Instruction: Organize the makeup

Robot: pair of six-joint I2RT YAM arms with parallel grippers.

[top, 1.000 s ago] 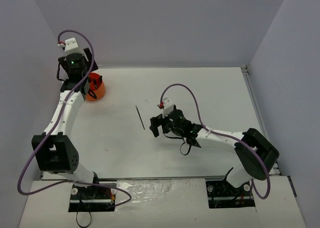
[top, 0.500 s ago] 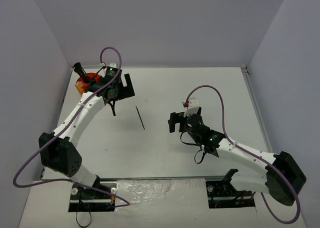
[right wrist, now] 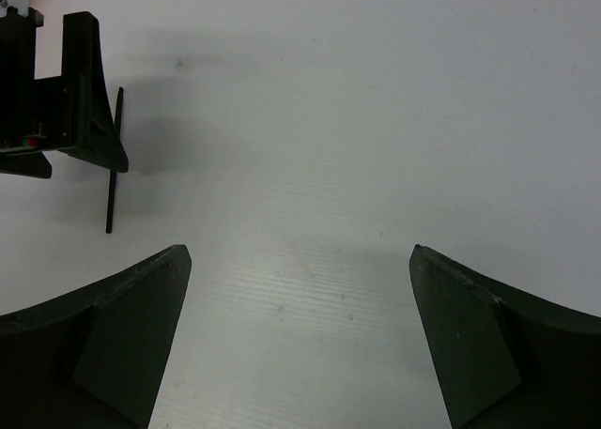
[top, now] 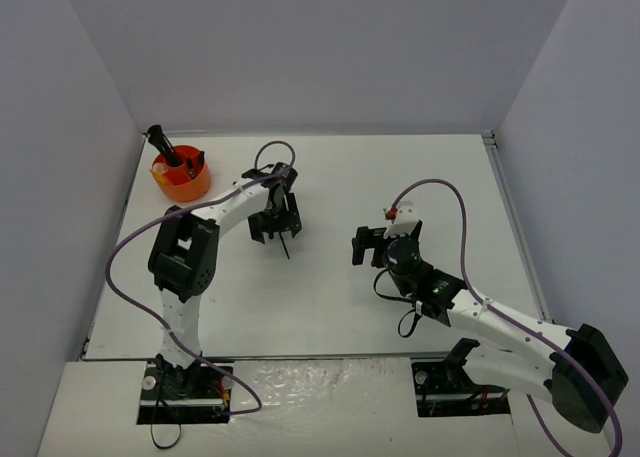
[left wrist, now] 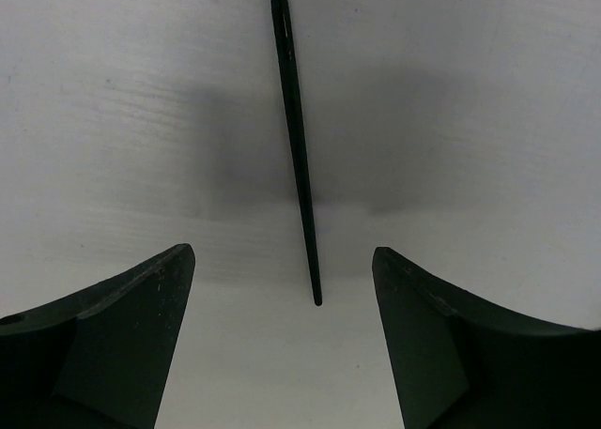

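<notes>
One thin black pencil [left wrist: 297, 138] lies flat on the white table, also seen as the pencil [top: 286, 246] and the pencil [right wrist: 110, 202]. My left gripper [left wrist: 282, 252] hovers low over it, open, with the pencil's tip between the two fingers and touching neither. From above, the left gripper [top: 277, 232] covers the pencil's far end. My right gripper [right wrist: 300, 251] stands wide open over bare table with nothing between its fingers; the right gripper [top: 358, 247] is to the right of the pencil. A black brush [top: 163, 143] stands in the orange holder [top: 183, 182].
The orange round holder stands at the far left corner, near the left wall. Grey walls enclose the table on the left, back and right. The left gripper's black body [right wrist: 70, 100] shows at the upper left of the right wrist view.
The left arm swung from the orange holder rightwards and down over the black pencil. The right arm drew back to the right, away from the pencil.
</notes>
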